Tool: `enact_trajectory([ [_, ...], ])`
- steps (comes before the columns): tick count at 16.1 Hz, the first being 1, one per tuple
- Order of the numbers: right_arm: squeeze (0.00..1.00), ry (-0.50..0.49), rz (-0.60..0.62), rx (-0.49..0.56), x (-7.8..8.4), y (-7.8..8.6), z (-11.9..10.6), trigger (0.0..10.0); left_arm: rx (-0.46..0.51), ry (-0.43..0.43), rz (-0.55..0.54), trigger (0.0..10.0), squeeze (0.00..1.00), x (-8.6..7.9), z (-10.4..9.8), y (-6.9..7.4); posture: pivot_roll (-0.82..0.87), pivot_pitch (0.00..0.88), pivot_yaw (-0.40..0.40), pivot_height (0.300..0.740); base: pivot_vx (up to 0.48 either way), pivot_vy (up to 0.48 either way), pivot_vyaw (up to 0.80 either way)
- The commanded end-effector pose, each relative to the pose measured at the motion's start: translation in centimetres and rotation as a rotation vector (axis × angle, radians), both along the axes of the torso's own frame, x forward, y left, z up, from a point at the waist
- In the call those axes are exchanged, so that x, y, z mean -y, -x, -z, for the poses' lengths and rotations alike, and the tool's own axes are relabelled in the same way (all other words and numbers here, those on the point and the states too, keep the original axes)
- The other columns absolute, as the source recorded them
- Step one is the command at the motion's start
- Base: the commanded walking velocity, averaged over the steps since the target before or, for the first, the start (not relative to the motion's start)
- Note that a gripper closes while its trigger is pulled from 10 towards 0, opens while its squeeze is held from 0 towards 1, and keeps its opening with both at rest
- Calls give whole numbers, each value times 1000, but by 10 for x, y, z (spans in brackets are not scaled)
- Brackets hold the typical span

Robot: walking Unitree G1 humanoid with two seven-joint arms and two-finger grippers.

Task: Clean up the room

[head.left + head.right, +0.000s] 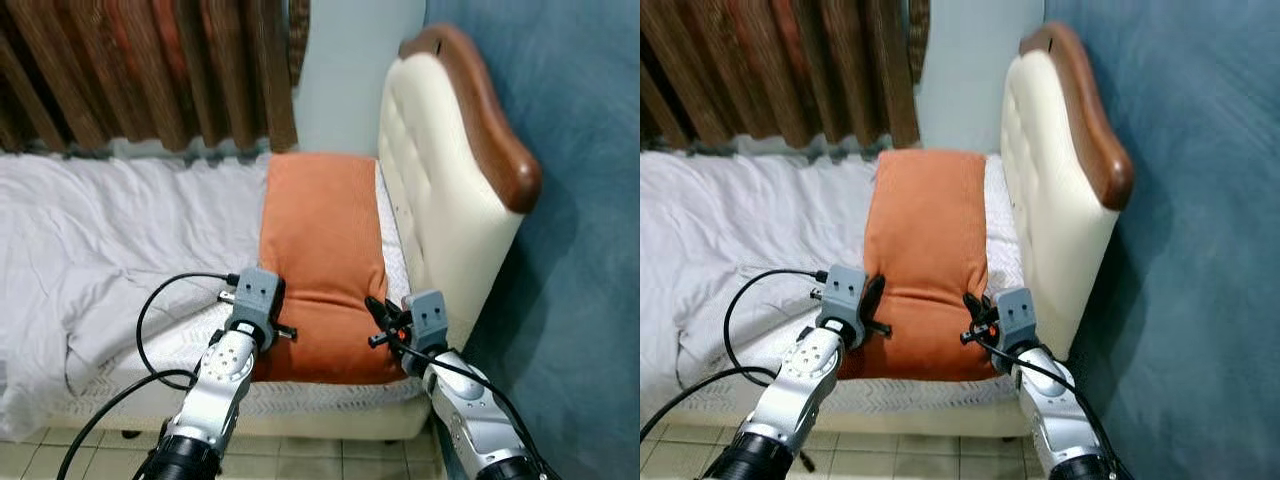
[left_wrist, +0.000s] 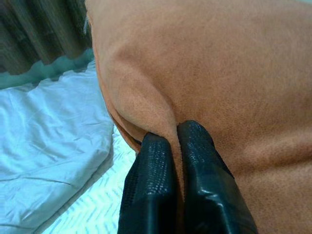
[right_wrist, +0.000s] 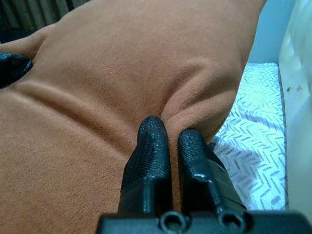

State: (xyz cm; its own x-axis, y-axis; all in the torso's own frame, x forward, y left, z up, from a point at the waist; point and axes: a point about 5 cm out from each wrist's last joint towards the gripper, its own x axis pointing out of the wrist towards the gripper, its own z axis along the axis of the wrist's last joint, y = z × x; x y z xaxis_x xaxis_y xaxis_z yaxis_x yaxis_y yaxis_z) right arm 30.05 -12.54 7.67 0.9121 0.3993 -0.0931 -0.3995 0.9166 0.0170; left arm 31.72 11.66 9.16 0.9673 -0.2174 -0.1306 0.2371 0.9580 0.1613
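Observation:
An orange pillow (image 1: 320, 250) lies lengthwise on the bed next to the cream headboard (image 1: 440, 180). My left gripper (image 1: 272, 318) is at the pillow's near left edge, shut on a pinch of its fabric (image 2: 170, 127). At the near right edge my right gripper (image 1: 385, 322) is likewise shut on a fold of the orange cover (image 3: 168, 114). Both sets of black fingers (image 2: 151, 180) press together with cloth between them.
A crumpled white sheet (image 1: 110, 250) covers the rest of the mattress (image 1: 330, 400) to the left. Brown curtains (image 1: 150, 70) hang behind the bed. A blue wall (image 1: 580, 300) stands close on the right. Tiled floor (image 1: 300, 458) runs along the bed's near side.

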Motion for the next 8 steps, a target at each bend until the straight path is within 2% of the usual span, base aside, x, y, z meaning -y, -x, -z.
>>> enact_trajectory([
  [1,0,19,119,23,28,-3,-3,10000,82,-55,-157,10000,0,-38,-19,-11,11,0,14,740,461,0,0],
  [8,0,20,121,10,28,-2,0,10000,72,-50,-133,10000,0,-35,-18,-14,10,0,18,740,463,0,0],
])
